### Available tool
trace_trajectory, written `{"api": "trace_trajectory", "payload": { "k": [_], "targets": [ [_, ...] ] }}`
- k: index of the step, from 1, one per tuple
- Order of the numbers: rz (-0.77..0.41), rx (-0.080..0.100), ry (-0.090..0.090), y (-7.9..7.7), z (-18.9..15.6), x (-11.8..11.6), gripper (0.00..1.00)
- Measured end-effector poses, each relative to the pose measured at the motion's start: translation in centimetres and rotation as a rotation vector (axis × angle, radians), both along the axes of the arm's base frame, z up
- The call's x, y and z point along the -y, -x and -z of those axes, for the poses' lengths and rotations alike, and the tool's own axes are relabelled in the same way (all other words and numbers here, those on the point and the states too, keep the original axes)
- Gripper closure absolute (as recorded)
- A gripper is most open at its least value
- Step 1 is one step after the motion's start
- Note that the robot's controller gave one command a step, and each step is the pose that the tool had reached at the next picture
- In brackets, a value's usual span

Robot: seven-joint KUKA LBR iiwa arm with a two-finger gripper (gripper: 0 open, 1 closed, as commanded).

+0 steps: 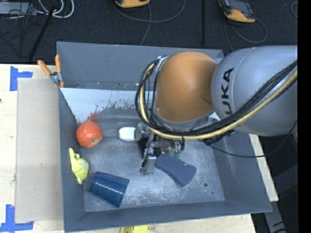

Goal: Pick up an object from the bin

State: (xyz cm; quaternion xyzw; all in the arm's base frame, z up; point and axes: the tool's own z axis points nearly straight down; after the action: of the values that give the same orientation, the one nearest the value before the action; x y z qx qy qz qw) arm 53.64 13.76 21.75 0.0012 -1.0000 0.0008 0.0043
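- The hand (147, 167) hangs low over the middle of the grey bin (97, 64), beneath the arm's orange cover (184, 86). I cannot tell whether it is released or clenched.
- The nearest thing is a flat slate-blue pad (177, 171) with rounded corners, lying on the bin floor just right of the hand. Whether the two touch is unclear.
- A small white piece (127, 134) lies just left of the hand and farther back.
- A dark blue cup (109, 188) lies on its side at the near left.
- An orange-red ball (89, 134) sits by the left wall, with a yellow toy (79, 166) nearer than it.
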Motion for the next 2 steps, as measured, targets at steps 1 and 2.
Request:
{"api": "trace_trajectory", "payload": {
  "k": [1,2],
  "targets": [
    [0.004,0.008,-0.002,-0.2,-0.5,0.1,0.00],
    [0.051,0.013,-0.003,1.0,6.0,-3.1,0.00]
  ]
}}
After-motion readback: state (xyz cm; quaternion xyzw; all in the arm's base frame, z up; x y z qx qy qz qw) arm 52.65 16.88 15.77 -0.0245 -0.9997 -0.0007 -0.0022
